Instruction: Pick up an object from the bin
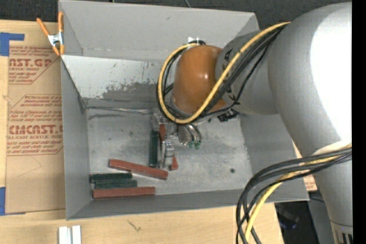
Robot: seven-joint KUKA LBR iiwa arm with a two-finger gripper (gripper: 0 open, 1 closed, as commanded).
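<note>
Camera view: the arm (309, 83) reaches in from 3 o'clock, and its orange cover (194, 80) hangs over the middle of the bin (103, 26). Just past the cover toward 6 o'clock, the fingers (168, 148) sit low over the floor; whether they are wide or narrow cannot be told. Just beside them at 9 o'clock lies the green bar (153, 148), its long axis running 12 to 6. Two red bits (173, 164) show at 12 and 5 o'clock of the fingers, perhaps the ends of one bar passing under them. Toward 7 o'clock lie a slanted red bar (137, 168), a low green bar (113, 180) and a level red bar (123, 192). The green bar looks the nearest pick, needing a small shift toward 9 o'clock
</note>
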